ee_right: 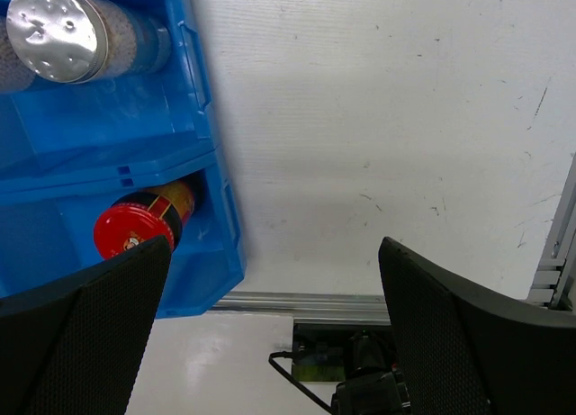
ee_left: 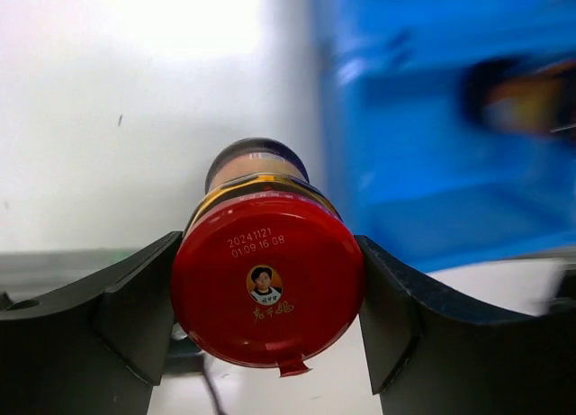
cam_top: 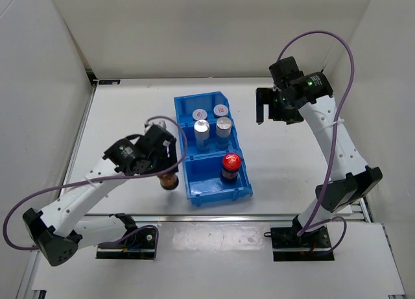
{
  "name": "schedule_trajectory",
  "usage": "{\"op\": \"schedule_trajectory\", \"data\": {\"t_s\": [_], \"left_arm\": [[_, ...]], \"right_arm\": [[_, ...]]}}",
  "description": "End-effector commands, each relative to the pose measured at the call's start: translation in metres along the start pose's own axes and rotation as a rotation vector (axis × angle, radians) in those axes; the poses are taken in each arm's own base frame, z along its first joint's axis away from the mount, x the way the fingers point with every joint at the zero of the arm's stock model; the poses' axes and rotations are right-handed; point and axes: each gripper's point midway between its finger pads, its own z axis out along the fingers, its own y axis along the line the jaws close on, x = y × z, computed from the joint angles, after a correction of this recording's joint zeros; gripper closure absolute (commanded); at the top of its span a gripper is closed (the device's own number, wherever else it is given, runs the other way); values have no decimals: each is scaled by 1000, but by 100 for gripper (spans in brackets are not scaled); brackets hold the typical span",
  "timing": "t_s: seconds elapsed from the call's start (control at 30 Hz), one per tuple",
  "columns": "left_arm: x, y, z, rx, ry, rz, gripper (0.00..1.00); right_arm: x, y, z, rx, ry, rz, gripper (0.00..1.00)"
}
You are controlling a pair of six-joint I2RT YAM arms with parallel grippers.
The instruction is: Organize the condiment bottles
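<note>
Bottle: red-capped bottle (ee_left: 266, 284), at 8 o'clock of the bin (cam_top: 217, 190), just outside its wall; lifted.
Left fingers (ee_left: 135, 316): pinching the red cap from both sides.
Right fingers (ee_right: 90, 343): spread, empty, at 2 o'clock of the bin.
Bin stock: twin bottle (cam_top: 230, 164) near cell; silver pair (cam_top: 201, 126) middle; white pair (cam_top: 200, 113) far.
Risk one: the hold is on the smooth cap alone, so the bottle may slip or swing.
Risk two: its base may clip the bin wall or knock the twin bottle.
Desk (cam_top: 123, 111): white, matt, lightly scuffed.
Room: white panels (cam_top: 194, 26) on three sides.
</note>
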Motion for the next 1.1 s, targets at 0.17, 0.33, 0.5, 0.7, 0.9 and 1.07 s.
{"op": "schedule_trajectory", "data": {"t_s": [0.17, 0.33, 0.5, 0.7, 0.9, 1.07], "left_arm": [[-101, -82, -76, 218, -293, 87, 89], [-70, -147, -49, 358, -209, 279, 89], [-56, -157, -27, 352, -192, 336, 89], [-30, -159, 24, 363, -169, 395, 82], [-11, -156, 59, 326, -89, 475, 58], [-23, -155, 61, 287, -106, 489, 12]], "right_arm": [[47, -17, -21, 38, 168, -24, 1], [51, -20, -23, 47, 168, -26, 1], [55, -24, -28, 55, 162, -26, 1], [58, -27, -30, 64, 159, -27, 1], [53, -28, -34, 66, 136, -24, 1], [48, -29, -32, 84, 128, -16, 1]]}}
